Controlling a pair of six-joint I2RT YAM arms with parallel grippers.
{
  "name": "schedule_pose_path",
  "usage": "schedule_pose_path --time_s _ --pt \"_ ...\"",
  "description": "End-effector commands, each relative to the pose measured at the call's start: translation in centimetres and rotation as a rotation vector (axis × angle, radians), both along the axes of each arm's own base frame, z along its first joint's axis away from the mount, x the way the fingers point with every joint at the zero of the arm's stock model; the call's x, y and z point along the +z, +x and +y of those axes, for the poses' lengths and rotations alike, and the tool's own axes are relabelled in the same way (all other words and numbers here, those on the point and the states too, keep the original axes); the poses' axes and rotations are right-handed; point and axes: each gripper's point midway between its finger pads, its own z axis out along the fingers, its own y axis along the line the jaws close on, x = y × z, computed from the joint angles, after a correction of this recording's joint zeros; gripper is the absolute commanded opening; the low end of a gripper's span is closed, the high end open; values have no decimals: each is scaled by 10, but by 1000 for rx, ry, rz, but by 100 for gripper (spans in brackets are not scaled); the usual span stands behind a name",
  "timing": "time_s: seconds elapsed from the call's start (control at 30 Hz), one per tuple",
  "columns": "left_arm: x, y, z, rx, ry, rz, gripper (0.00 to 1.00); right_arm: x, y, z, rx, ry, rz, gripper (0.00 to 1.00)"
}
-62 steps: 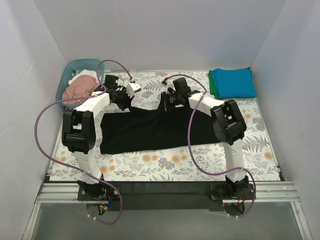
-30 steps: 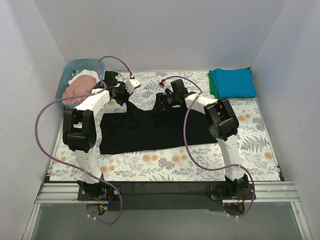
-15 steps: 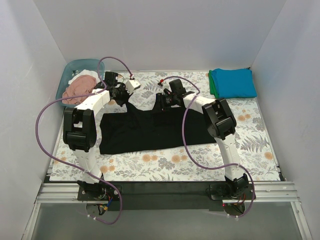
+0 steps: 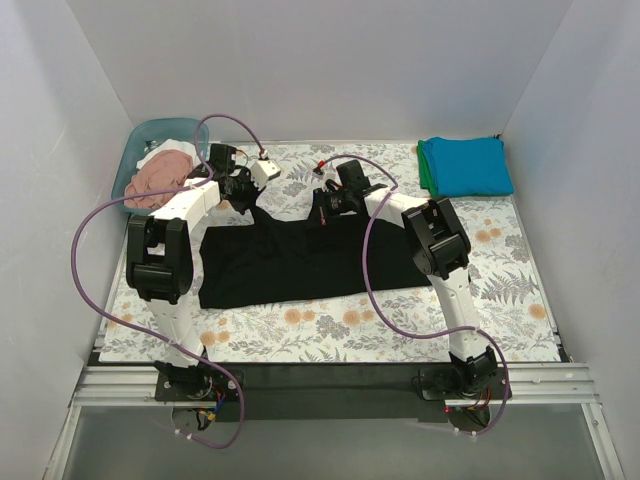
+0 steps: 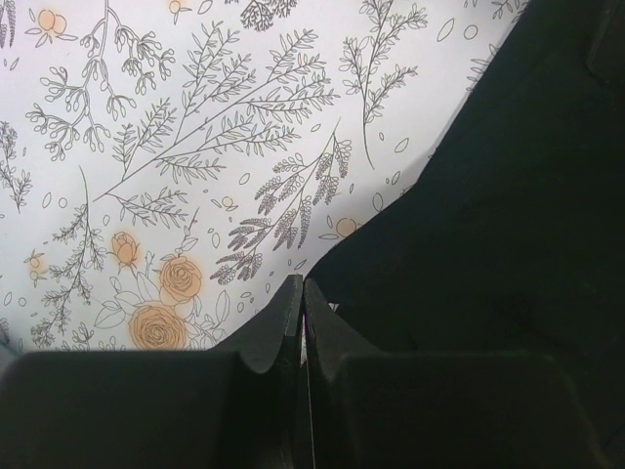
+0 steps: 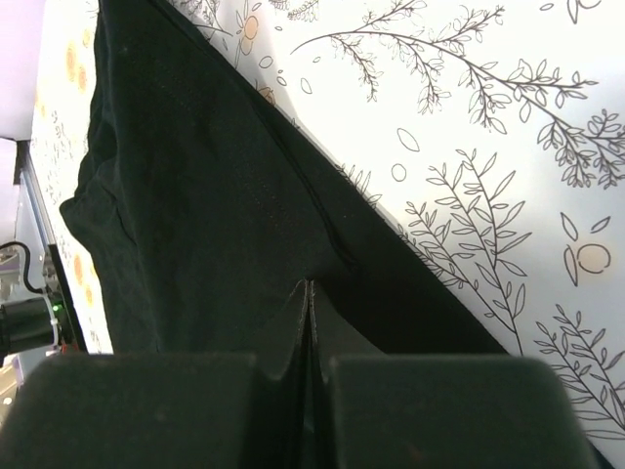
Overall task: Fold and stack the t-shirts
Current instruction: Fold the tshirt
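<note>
A black t-shirt [image 4: 300, 260] lies spread across the middle of the floral table cloth [image 4: 350, 325]. Its far edge is pulled up into two small peaks. My left gripper [image 4: 246, 196] is shut on the left peak; in the left wrist view the closed fingertips [image 5: 303, 293] meet at the black t-shirt's [image 5: 488, 195] edge. My right gripper [image 4: 322, 207] is shut on the right peak, and in the right wrist view its closed tips [image 6: 311, 288] pinch puckered black t-shirt cloth [image 6: 195, 195]. A folded teal-blue t-shirt [image 4: 468, 165] lies on a green one [image 4: 424, 168] at the back right.
A teal tub [image 4: 150, 128] at the back left holds a dusty pink t-shirt [image 4: 160, 178] and a white one [image 4: 172, 150]. White walls close in the left, back and right sides. Purple cables loop over both arms.
My right gripper has gone from open to shut on the shirt's far edge and shifted slightly left. The left gripper has stayed shut in place.
</note>
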Motion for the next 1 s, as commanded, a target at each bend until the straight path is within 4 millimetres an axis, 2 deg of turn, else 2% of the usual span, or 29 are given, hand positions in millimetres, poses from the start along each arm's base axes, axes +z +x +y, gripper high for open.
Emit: schedule_pose_path --time_s 0.0,0.17,0.3,0.33,0.43,0.57,0.73,0.97 --pt "21 -3 2 11 4 -39 0 36 5 7 17 59 -73 1" --pt "24 -2 6 31 13 -46 0 53 6 2 -4 66 -150 1" --pt "26 -2 5 25 9 -52 0 54 6 0 -26 62 -163 1" --pt "25 -3 4 25 5 -47 0 50 8 0 -34 49 -146 16" --pt "25 -3 3 25 -1 -43 0 43 11 2 -47 44 -113 33" --pt "23 -3 3 24 -4 -39 0 37 15 5 -65 35 -95 34" --pt "24 -2 2 23 -6 -40 0 28 20 8 -84 14 -93 42" --pt "23 -3 2 20 -5 -39 0 11 17 13 -74 -5 -72 42"
